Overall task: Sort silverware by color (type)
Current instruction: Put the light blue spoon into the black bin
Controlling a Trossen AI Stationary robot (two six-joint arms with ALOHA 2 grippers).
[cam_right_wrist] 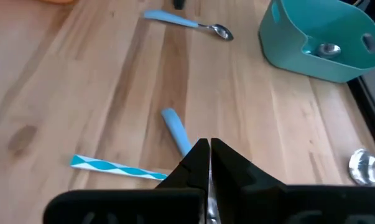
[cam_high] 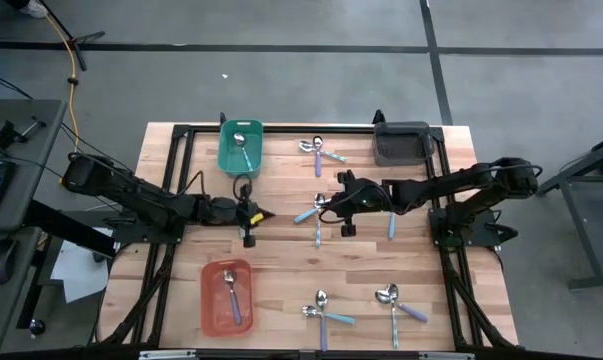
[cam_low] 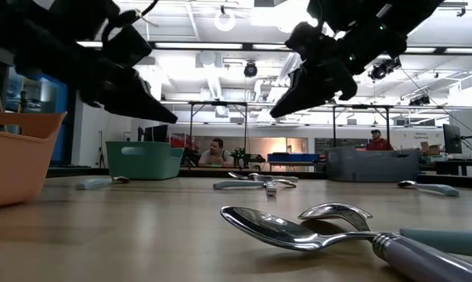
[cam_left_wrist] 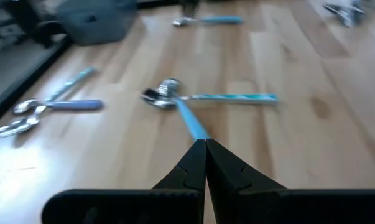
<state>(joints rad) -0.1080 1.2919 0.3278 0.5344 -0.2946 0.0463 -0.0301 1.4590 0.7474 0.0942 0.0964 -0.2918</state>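
Both grippers hung closed and empty, the right gripper point(cam_high: 347, 231) just beside the crossed blue-handled spoons point(cam_high: 317, 212) and apparently lined up for a pick. The left gripper point(cam_high: 249, 240) was moving farther off on the spoons' other side, between the teal bin point(cam_high: 224, 152) and the orange bin point(cam_high: 210, 296), each already holding one spoon.

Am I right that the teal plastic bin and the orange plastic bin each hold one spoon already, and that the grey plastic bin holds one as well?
Not quite: the grey plastic bin looks empty in the high view. The rest stands: the teal plastic bin holds one spoon, and the orange plastic bin holds one spoon.
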